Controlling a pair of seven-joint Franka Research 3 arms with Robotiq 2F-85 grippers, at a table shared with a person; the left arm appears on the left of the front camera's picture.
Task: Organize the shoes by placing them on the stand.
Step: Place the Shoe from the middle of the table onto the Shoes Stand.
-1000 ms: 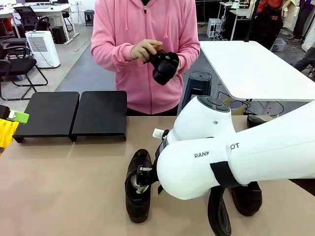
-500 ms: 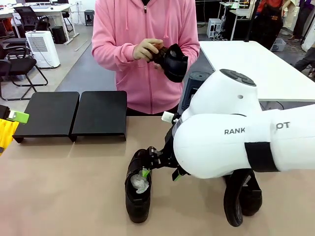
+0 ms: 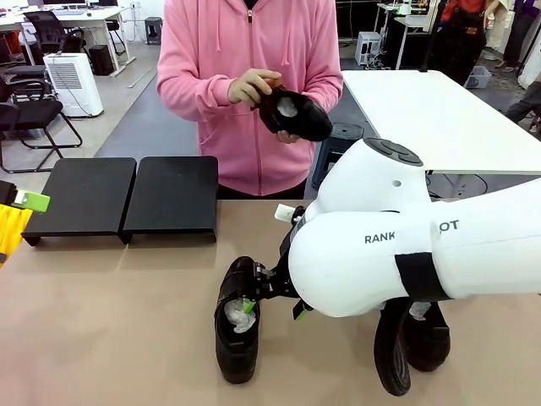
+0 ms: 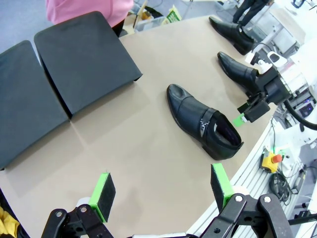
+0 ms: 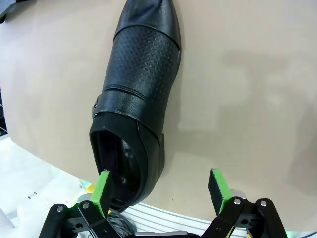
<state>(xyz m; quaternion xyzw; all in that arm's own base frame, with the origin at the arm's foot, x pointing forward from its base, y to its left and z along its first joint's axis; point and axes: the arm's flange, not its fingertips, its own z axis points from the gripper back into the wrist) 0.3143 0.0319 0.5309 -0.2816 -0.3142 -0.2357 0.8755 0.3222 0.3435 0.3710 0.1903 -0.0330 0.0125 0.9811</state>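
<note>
The glossy black leather slip-on shoe [image 5: 140, 84] lies on the tan table [image 3: 101, 338], apart from the matte black flat stand [image 3: 173, 194], heel toward the nearer right gripper [image 5: 161, 184], toe away, off-centre beside one of its spread fingers [image 5: 103, 191]; the left gripper [image 4: 163, 191] hangs spread, well apart; pad contact is unclear.

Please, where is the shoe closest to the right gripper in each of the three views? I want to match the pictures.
Front view: the shoe lies low, left of centre, beside the white arm.
Left wrist view: right of centre, on the bare table.
Right wrist view: the shoe is upper left, toe up, heel by one finger.
Shared landmark: the open right gripper at the shoe's heel.
</note>
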